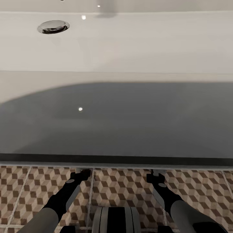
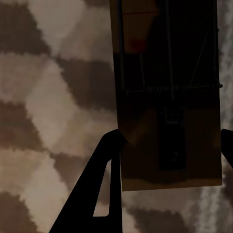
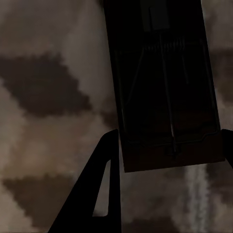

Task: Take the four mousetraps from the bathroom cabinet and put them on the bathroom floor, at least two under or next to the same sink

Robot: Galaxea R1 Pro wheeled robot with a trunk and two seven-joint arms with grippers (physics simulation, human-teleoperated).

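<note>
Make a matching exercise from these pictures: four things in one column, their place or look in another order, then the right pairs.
Things:
1. mousetrap
2. bathroom sink
3. drain
4. bathroom floor

Place or look:
A. brown, beige and white cube-pattern tiles
B. between the left gripper's fingers
C. white rectangular basin ahead of both arms
D. chrome ring in the basin, toward the robot's left

Pairs: 1-B, 2-C, 3-D, 4-A
</note>
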